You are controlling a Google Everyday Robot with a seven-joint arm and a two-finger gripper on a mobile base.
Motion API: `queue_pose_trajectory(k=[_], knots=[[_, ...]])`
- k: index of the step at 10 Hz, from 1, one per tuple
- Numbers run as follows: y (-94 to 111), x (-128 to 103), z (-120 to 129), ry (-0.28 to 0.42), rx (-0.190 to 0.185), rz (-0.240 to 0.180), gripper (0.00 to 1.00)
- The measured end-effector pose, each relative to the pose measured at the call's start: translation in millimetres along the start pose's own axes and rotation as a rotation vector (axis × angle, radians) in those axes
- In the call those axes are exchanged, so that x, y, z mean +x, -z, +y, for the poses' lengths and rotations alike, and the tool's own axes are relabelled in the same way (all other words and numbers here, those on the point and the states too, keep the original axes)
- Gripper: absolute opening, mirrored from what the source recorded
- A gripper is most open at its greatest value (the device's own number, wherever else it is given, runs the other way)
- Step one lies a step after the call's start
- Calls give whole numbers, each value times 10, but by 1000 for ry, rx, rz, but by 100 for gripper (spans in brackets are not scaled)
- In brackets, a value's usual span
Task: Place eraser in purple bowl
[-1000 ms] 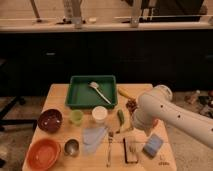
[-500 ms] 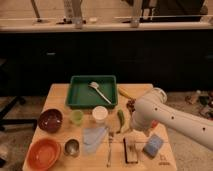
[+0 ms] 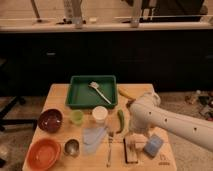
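Nothing is placed yet. The eraser (image 3: 131, 151) lies near and right on the table (image 3: 57, 95), well apart from the purple bowl (image 3: 50, 120) at the left, and the gripper (image 3: 133, 141) hangs just over the eraser with its jaws spread, so grasping, carrying and dropping are all left to do. I count one eraser, one purple bowl, one orange bowl (image 3: 43, 152), three cups and one blue-grey block (image 3: 153, 145).
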Motion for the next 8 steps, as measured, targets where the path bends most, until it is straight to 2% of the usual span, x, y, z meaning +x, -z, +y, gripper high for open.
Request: queue_pose_trajectory(k=[3, 8], knots=[[-112, -36, -14, 4, -22, -11, 80], [-207, -38, -78, -12, -11, -20, 80]])
